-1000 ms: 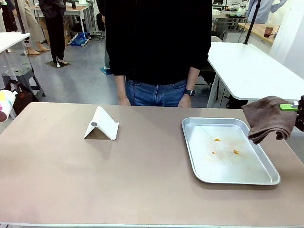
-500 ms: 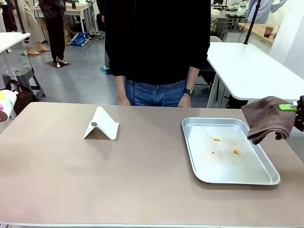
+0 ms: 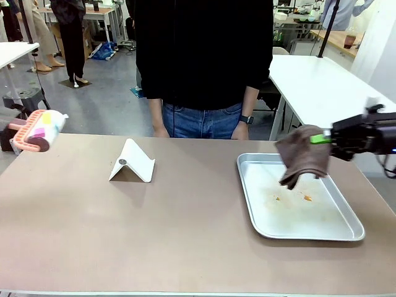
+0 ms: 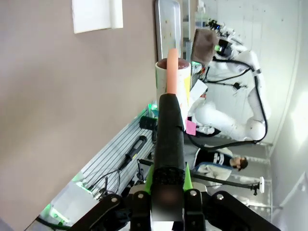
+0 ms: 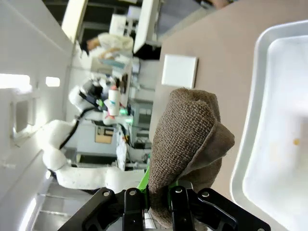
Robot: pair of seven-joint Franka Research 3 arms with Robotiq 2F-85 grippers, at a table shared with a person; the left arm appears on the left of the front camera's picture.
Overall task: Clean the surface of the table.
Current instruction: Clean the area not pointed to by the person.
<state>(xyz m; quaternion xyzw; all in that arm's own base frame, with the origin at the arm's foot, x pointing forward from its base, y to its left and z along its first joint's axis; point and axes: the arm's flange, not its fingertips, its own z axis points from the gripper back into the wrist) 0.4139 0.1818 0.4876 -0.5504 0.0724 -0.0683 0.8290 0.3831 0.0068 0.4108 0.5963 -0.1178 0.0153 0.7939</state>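
One table (image 3: pixel 185 247) is carrying one metal tray (image 3: pixel 322 216) and one white folded stand (image 3: pixel 133 164). One brown cloth (image 3: pixel 302 154), one lint roller (image 3: pixel 46 127) and two orange crumbs (image 3: pixel 307 198) are showing too. One person (image 3: pixel 204 55) is standing opposite.

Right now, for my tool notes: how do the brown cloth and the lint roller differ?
The brown cloth is soft and folded; the lint roller is a rigid white roll on a pink frame. The cloth hangs over the metal tray; the roller is near the far left corner of the table. Both are gripped: cloth by the right hand, roller by the left hand.
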